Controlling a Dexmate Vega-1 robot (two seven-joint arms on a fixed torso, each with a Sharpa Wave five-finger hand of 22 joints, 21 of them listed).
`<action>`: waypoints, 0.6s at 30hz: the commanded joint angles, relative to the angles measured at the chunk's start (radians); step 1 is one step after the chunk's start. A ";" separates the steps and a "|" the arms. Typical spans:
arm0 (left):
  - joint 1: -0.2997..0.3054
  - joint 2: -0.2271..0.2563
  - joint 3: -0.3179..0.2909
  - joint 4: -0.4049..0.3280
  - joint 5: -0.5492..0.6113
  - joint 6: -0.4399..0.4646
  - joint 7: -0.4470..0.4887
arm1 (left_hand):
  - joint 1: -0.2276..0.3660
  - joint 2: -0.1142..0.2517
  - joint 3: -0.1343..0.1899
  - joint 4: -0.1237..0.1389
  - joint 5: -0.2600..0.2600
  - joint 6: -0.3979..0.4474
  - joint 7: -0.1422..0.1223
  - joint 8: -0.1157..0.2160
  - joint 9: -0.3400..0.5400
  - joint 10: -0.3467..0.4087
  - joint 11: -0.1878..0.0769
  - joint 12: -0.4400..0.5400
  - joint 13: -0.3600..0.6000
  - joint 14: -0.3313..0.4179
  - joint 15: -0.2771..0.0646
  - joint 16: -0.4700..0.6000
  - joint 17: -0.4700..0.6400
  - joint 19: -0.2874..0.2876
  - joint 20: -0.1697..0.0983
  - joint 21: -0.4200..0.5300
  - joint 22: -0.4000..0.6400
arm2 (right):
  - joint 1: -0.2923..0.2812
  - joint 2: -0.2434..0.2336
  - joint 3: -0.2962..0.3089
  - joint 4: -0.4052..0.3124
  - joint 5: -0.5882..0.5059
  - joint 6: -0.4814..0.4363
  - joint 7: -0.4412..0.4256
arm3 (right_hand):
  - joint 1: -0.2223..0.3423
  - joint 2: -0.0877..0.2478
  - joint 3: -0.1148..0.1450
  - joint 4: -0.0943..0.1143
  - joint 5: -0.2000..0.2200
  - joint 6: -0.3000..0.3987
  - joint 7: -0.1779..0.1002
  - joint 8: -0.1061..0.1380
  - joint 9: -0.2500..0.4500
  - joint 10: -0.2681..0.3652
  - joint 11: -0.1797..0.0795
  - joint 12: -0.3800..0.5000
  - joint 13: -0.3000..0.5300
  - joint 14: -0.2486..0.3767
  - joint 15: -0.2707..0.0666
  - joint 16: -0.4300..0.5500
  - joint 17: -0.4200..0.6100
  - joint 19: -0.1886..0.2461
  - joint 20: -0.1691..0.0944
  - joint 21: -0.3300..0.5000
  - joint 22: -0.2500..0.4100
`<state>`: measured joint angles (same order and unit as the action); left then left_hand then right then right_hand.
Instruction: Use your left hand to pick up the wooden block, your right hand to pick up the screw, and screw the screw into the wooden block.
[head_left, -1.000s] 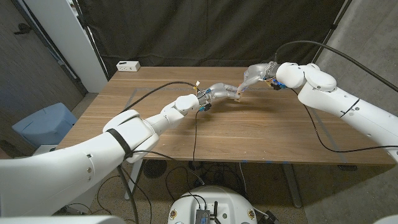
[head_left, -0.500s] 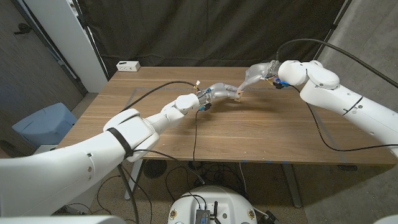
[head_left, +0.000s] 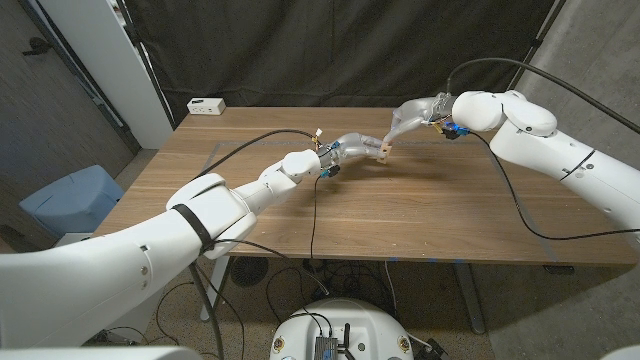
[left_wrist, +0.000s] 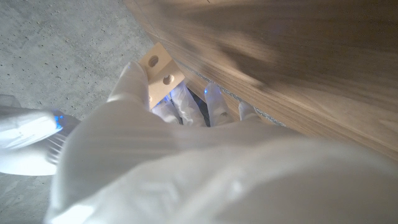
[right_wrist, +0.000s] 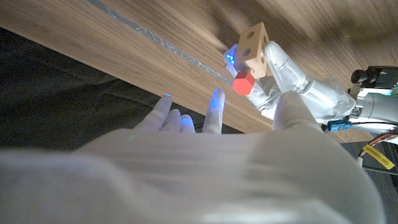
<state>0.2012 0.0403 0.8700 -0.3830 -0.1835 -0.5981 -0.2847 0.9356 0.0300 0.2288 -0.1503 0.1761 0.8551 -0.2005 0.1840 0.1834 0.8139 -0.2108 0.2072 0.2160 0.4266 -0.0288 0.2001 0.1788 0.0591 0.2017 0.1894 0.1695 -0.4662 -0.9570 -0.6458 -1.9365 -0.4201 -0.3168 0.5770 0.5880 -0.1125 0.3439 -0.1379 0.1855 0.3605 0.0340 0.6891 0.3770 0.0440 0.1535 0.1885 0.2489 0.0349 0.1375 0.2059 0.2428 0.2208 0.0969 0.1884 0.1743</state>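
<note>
Left hand: the left hand (head_left: 350, 150) sits just above centre of the head view, raised off the table (head_left: 400, 215), fingers closed around the wooden block (head_left: 383, 150). In the left wrist view the hand (left_wrist: 180, 143) shows from behind with the block (left_wrist: 160, 68) at its fingertips.

Wooden block: pale cube, two round holes visible on one face in the left wrist view. In the right wrist view the block (right_wrist: 254, 46) is in the upper right of the frame, gripped by the left hand (right_wrist: 289, 81).

Screw: red-headed screw (right_wrist: 243, 81) seen in the right wrist view, touching the lower edge of the block. Its shaft is hidden, so how far in it sits cannot be told. Too small to make out in the head view.

Right hand: the right hand (head_left: 415, 115) is upper right of centre in the head view, fingertips reaching down to the block. In the right wrist view the hand (right_wrist: 205, 134) has several fingers spread towards the table; the thumb (right_wrist: 287, 106) points up beside the screw. It does not pinch the screw.

Other: white box (head_left: 206, 105) near the table's far left corner, upper left of the head view. Blue container (head_left: 70, 198) on the floor at the left edge.
</note>
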 joint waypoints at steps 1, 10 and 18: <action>-0.001 0.000 0.002 0.000 -0.001 -0.007 -0.005 | 0.002 0.008 0.000 0.006 0.004 0.009 -0.003 0.007 0.004 -0.001 -0.001 0.002 0.003 0.002 -0.001 0.002 0.002 0.004 0.000 0.003 0.006 | 0.003 -0.006 0.013 0.013 0.034 0.034 -0.006 | 0.023 0.004 0.009 -0.008 0.003 -0.011 -0.007 -0.009 -0.005 -0.009 -0.003 0.008 0.002 -0.007 0.004 -0.003 0.000 -0.003 0.001 0.003 0.003; 0.001 0.000 0.003 0.001 -0.001 -0.016 -0.005 | 0.002 0.008 0.000 0.006 0.004 0.006 -0.003 0.006 0.004 -0.002 -0.001 0.001 0.002 0.001 0.000 0.002 0.002 0.003 0.001 0.003 0.006 | 0.021 -0.005 0.000 0.034 0.036 0.056 0.018 | 0.069 0.017 0.034 -0.025 0.003 -0.047 -0.047 -0.053 -0.040 -0.029 -0.016 0.012 0.002 -0.026 0.003 -0.007 -0.008 -0.006 0.000 0.005 0.002; 0.003 0.002 0.002 -0.001 -0.001 -0.020 -0.006 | 0.002 0.008 0.000 0.006 0.004 0.007 -0.003 0.006 0.004 -0.001 -0.001 0.002 0.002 0.002 -0.001 0.002 0.002 0.004 0.000 0.003 0.006 | 0.038 0.004 -0.017 0.053 0.032 0.072 0.045 | 0.098 0.017 0.047 -0.032 0.001 -0.079 -0.049 -0.088 -0.066 -0.061 -0.021 0.009 0.002 -0.049 0.009 -0.011 -0.012 -0.021 0.002 0.002 0.001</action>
<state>0.2009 0.0405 0.8722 -0.3826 -0.1840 -0.6107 -0.2894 0.9356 0.0301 0.2285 -0.1505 0.1761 0.8537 -0.1994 0.1851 0.1841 0.8139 -0.2108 0.2072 0.2160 0.4266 -0.0288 0.2001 0.1788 0.0591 0.2017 0.1894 0.1695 -0.4481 -0.9615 -0.6435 -1.9068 -0.3886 -0.2667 0.5942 0.6731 -0.0985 0.3810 -0.1679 0.1855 0.2889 -0.0127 0.6063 0.3126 -0.0058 0.1323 0.1965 0.2487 -0.0061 0.1427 0.1990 0.2320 0.2034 0.0965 0.1885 0.1742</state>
